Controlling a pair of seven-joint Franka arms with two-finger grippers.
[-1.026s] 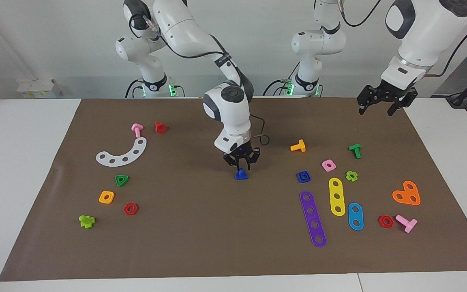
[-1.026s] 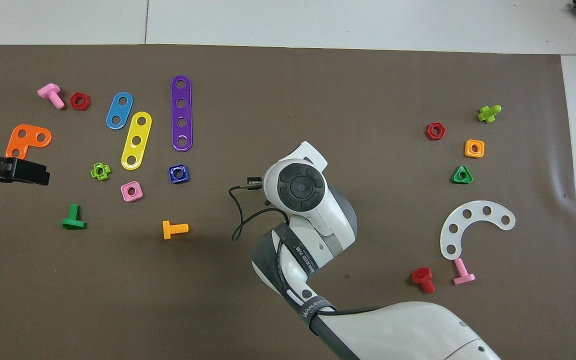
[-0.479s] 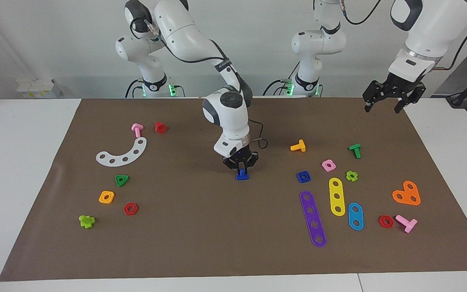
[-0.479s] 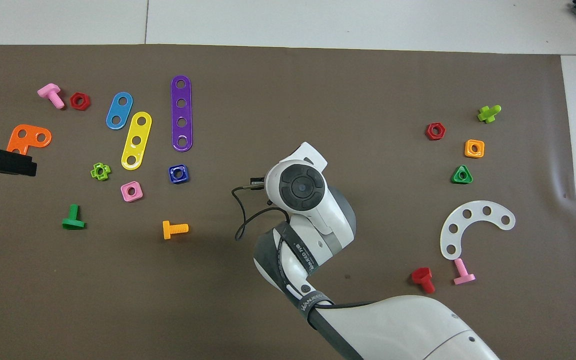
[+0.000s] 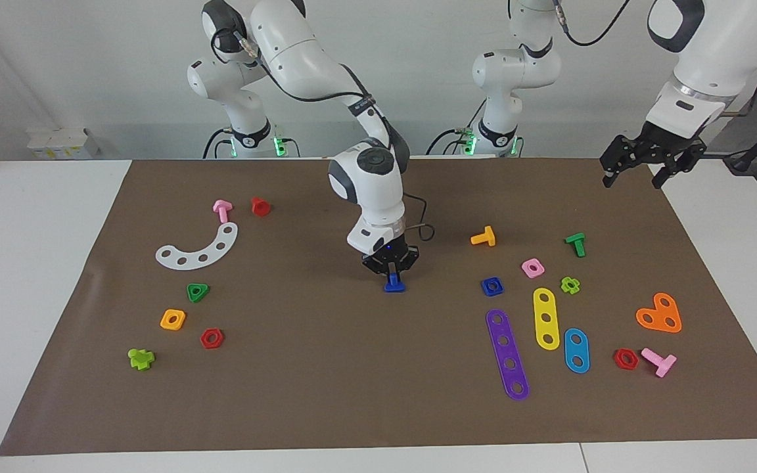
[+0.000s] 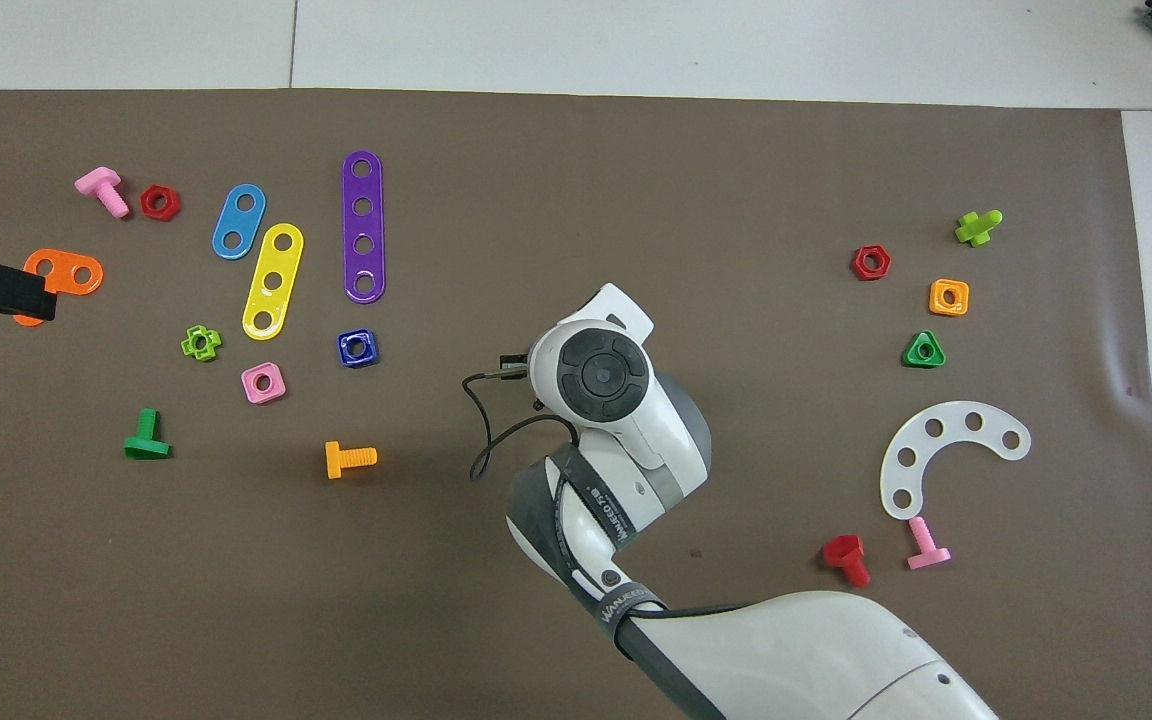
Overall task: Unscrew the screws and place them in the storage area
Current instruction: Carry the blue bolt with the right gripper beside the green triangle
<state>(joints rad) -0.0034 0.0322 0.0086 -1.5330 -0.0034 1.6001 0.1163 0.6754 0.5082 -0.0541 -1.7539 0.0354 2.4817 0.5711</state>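
**Right gripper clamped on the blue bolt at mid-mat**

The right gripper [image 5: 391,274] stands straight down over the middle of the brown mat [image 5: 326,394], its fingertips drawn in narrow around the dark-blue bolt [image 5: 393,285], which sits on the mat under them. In the overhead view the arm's wrist hides both the bolt and the fingers.

Around the bolt the mat is bare on all sides: a wide open band runs from the mat's edge at the robots' end to its edge farthest from them. The closest pieces toward the left arm's end are the dark-blue square nut [image 5: 492,286] and the orange bolt [image 5: 483,236], both well apart from the gripper. Toward the right arm's end, the white curved strip [image 5: 199,249] and the green triangular nut [image 5: 198,292] lie well apart too.

The left gripper [image 5: 641,167] hangs in the air with its jaws spread wide and nothing in them, over the mat's edge at the left arm's end, about midway along. In the overhead view it covers part of the orange bracket [image 6: 71,272].
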